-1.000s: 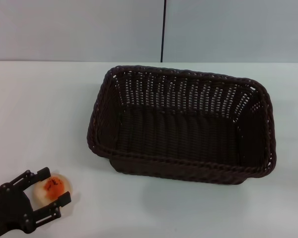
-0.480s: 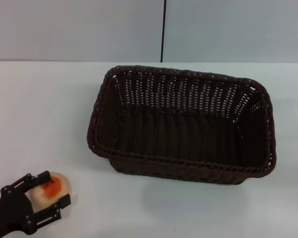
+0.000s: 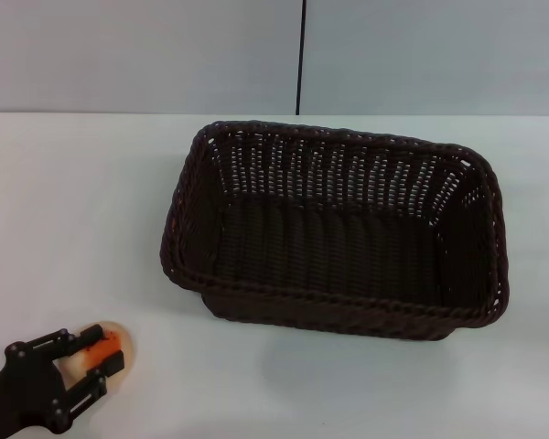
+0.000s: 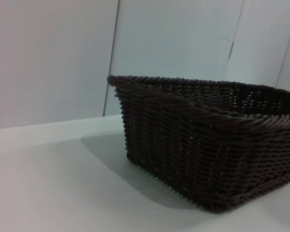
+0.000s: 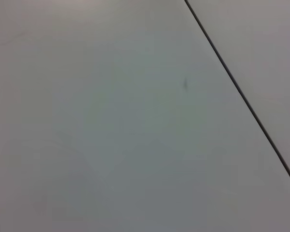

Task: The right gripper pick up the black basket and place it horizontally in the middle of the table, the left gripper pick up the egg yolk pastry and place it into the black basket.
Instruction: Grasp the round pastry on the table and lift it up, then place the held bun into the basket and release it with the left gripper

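While the black basket (image 3: 334, 233) sat lengthwise and upright near the middle of the table (image 3: 82, 201) in the head view, the left gripper (image 3: 80, 366) lay at the near left corner, well apart from it, its two open-frame fingers (image 3: 91, 386) closing around the egg yolk pastry (image 3: 113, 346), which rested on the tabletop. From the left wrist view, only the basket's woven side and braided rim appeared above the white surface. From the right wrist view, just a pale wall and a dark seam (image 5: 241, 94) showed.
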Controlling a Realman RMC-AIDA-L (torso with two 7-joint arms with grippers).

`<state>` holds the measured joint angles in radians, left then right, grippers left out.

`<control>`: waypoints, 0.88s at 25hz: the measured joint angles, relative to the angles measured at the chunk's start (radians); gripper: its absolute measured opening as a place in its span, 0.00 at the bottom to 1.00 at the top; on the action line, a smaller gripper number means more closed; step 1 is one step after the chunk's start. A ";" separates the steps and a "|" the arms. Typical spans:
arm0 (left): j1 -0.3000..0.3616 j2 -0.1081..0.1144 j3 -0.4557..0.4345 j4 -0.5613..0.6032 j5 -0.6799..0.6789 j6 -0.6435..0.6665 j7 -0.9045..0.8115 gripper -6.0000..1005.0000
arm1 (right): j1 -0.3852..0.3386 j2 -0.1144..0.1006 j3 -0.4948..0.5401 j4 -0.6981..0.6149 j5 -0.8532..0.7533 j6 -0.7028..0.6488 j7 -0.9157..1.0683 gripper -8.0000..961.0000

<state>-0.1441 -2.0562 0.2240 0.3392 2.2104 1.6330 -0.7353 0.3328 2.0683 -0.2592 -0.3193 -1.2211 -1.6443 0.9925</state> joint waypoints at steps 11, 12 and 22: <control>-0.008 -0.001 -0.004 -0.002 -0.007 0.031 0.000 0.29 | 0.000 0.000 0.000 0.009 0.000 0.000 -0.002 0.43; -0.008 -0.001 -0.009 -0.002 -0.008 0.038 0.000 0.27 | 0.000 0.000 0.000 0.009 0.000 0.002 -0.002 0.43; -0.039 0.001 -0.301 -0.032 -0.086 0.223 -0.044 0.16 | -0.002 0.000 0.000 0.012 0.000 0.005 -0.002 0.43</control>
<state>-0.1836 -2.0547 -0.0771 0.3072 2.1246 1.8559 -0.7791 0.3305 2.0687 -0.2592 -0.3073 -1.2209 -1.6397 0.9906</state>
